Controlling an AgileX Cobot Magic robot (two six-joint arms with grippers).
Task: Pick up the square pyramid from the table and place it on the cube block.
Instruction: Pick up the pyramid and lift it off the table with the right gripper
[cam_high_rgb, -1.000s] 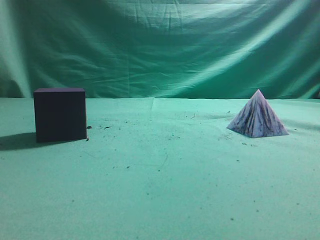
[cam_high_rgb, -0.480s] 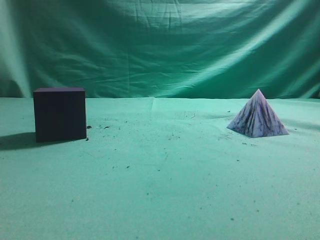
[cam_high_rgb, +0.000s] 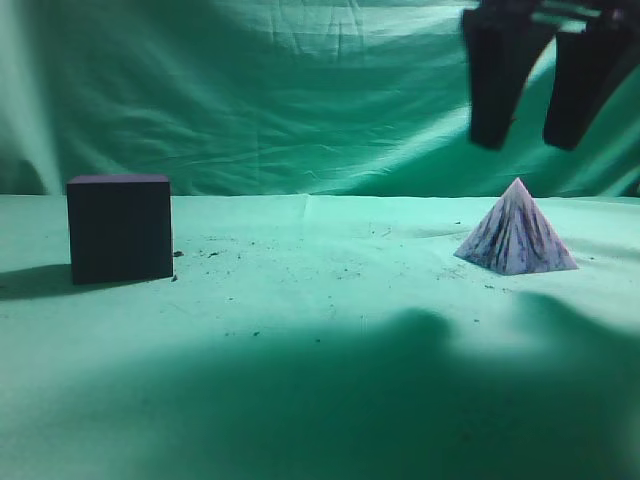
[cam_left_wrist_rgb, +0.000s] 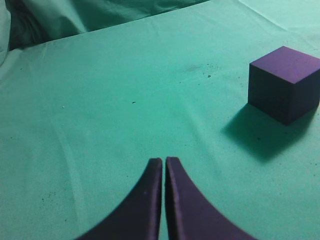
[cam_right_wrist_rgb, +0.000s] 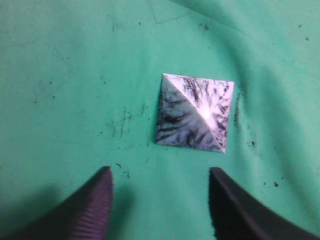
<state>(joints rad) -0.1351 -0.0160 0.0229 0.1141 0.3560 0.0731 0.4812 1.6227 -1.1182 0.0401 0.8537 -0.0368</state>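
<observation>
Since half a second ago the right hand (cam_high_rgb: 531, 135) has come in, wide open and empty, above the white dark-streaked square pyramid (cam_high_rgb: 516, 231) on the green cloth tabletop (cam_high_rgb: 330, 300); its smooth sloping faces look slippery, so a low hold near the base seems safest.

Right gripper (cam_high_rgb: 531, 139) hangs high with fingers (cam_right_wrist_rgb: 90, 207) spread wide; left gripper (cam_left_wrist_rgb: 163, 161) fingers pressed together

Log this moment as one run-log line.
phase: approach | right gripper: open, above pyramid | left gripper: shut, idle | pyramid: on table, ungrasped | cube: top bare
</observation>
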